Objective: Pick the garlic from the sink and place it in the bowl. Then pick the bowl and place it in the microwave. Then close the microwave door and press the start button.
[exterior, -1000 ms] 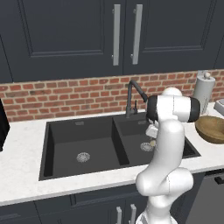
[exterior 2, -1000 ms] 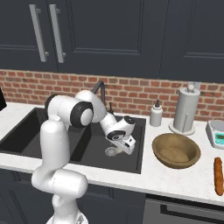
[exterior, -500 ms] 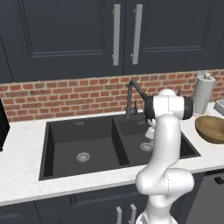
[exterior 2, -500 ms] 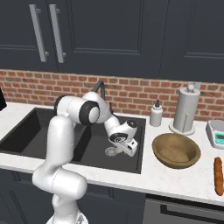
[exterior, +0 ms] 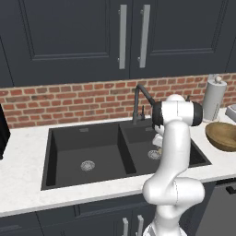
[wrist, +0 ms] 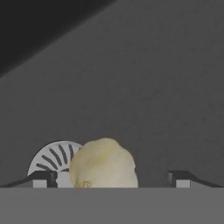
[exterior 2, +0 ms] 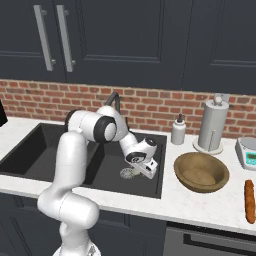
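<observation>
So the arm is reaching down into the right basin of the black sink (exterior 2: 30, 150), with the tool (wrist: 113, 178) spread wide open and nothing held in it. In the hand view the garlic (wrist: 103, 164) sits right between the two finger tips, pale and lumpy, just beside the round silver drain (wrist: 52, 162) on the basin floor. Whether the pads actually touch the bulb can't be told from here. The wooden bowl (exterior 2: 201, 171) sits on the white table to the right of the sink, well apart from the garlic, near the paper towel holder (exterior 2: 212, 125) and the soap bottle (exterior 2: 178, 131). A baguette-looking thing (exterior 2: 249, 201) lies at the far right.
</observation>
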